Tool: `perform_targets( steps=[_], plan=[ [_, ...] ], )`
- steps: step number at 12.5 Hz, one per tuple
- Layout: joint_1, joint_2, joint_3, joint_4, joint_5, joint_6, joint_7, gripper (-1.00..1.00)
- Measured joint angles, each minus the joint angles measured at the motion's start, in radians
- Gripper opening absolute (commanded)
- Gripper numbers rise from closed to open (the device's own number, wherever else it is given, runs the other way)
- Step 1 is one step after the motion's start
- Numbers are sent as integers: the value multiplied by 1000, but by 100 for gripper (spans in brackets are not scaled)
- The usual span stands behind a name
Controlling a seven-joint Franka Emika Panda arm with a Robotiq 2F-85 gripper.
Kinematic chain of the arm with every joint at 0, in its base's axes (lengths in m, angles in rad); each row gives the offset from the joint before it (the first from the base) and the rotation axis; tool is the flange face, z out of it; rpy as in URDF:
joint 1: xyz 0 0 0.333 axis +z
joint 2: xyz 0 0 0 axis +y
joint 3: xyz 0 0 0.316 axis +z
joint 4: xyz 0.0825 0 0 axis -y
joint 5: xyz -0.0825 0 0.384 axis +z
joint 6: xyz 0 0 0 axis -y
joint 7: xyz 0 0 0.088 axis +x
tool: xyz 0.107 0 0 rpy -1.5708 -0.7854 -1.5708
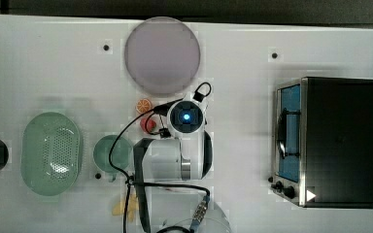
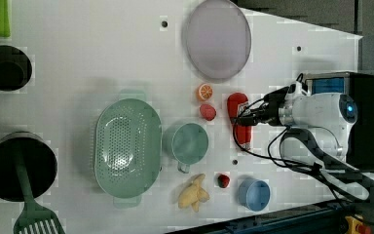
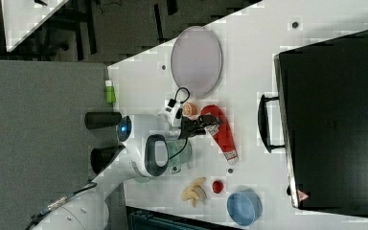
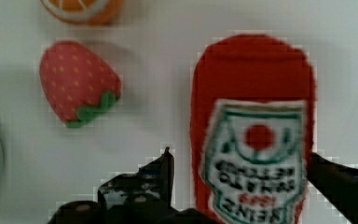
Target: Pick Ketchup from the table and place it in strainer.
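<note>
Black fingers [image 4: 161,179] of the gripper [image 4: 242,184] are spread wide to either side of the ketchup [image 4: 254,126], which lies flat on the table [image 4: 158,116]; nothing is clasped. Should one finger land on the label, the bottle may be pushed toward the strawberry [image 4: 77,84]. In the left view, the strainer [image 2: 126,146] is seen well apart; the cap is cut off at the wrist.

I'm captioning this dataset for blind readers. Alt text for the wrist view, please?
Open gripper straddles the labelled body of a red ketchup bottle lying on a white table. Beside it lie a strawberry and an orange slice.
</note>
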Motion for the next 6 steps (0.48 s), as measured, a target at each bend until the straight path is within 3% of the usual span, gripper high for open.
perform_targets(
  steps=[2,6],
  plan=[
    [1,23,-7,-18,-3,11,0,22],
    [3,12,-10,-16,1,20,3,22]
  ],
)
